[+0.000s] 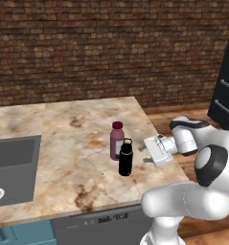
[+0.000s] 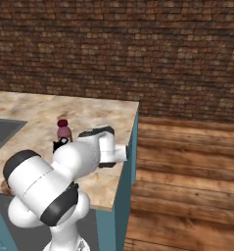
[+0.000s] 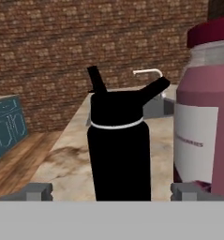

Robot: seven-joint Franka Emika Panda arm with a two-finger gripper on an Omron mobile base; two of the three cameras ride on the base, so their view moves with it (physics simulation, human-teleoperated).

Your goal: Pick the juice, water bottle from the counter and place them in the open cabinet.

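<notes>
The juice, a maroon bottle with a maroon cap, stands upright on the marbled counter near its right end. Just in front of it stands the black water bottle with its loop-handled lid. My gripper hovers level with them, just right of the water bottle, open and holding nothing. In the hand view the water bottle is centred between my open fingertips, with the juice close on the right. In the right base view my arm hides most of the water bottle. The open cabinet is out of view.
A grey sink is set into the counter at the left, its faucet visible behind the bottles. The counter's right edge drops to a wooden floor. A black fridge stands far right, under a brick wall.
</notes>
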